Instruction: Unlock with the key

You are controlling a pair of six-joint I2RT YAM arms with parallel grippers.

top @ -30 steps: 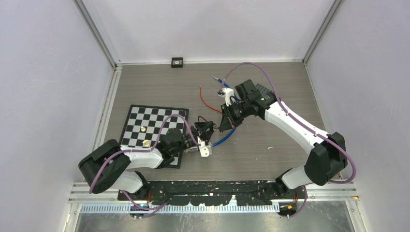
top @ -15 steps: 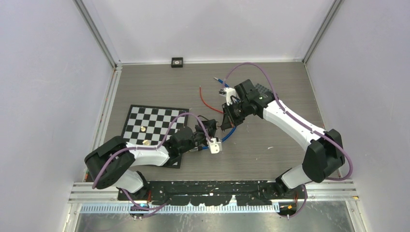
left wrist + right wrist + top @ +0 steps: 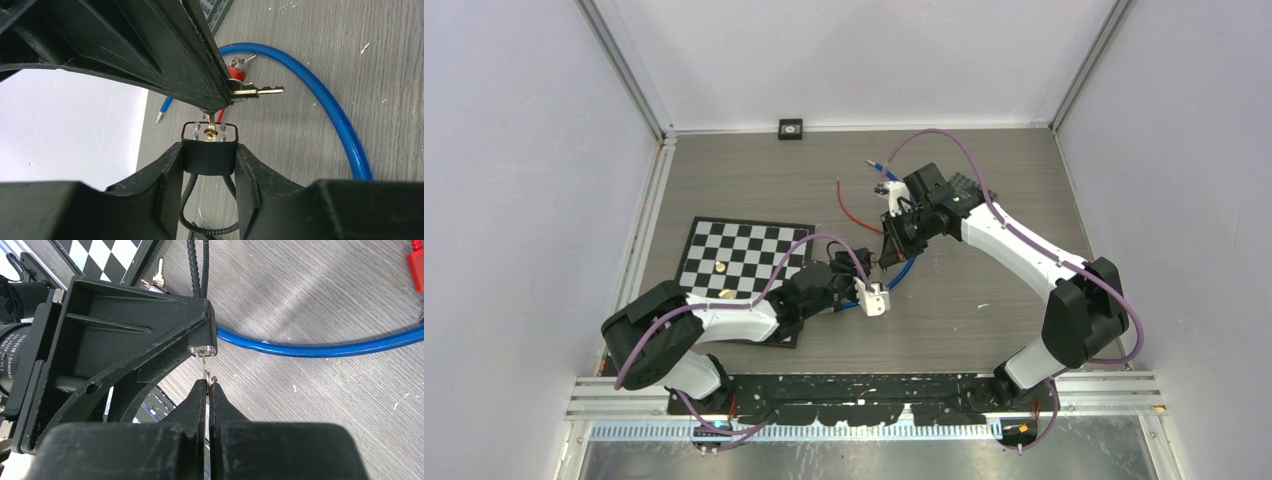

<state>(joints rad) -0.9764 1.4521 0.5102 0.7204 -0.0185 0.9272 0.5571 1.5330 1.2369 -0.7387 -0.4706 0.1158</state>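
Far left on the table (image 3: 984,330): chessboard mat (image 3: 739,255) with two brass pieces (image 3: 721,268) on it. The left arm reaches right across the mat's near corner. Left gripper (image 3: 209,152) clamps the padlock (image 3: 209,160) by its two sides, fingers tight against the black body. The silver keyhole face points toward the other gripper, and the black cable shackle (image 3: 200,227) loops out behind between the fingers. The padlock sits mid-table in that grip, just right of the mat. Key (image 3: 212,121) has its blade tip in the keyhole; cannot tell how deep. Right gripper (image 3: 207,390) meets it from the right, fingers pressed together pinching the key's head, with no gap between the jaws in the right wrist view. Spare keys (image 3: 257,90) hang beside the right fingers, and a red padlock lies on the table behind them. Blue cable (image 3: 272,51) lies on the table below and right of both grippers, curving away. Red wire (image 3: 841,200) lies further back, left of the right arm. The right arm runs from the gripper out to its base at the right near edge.
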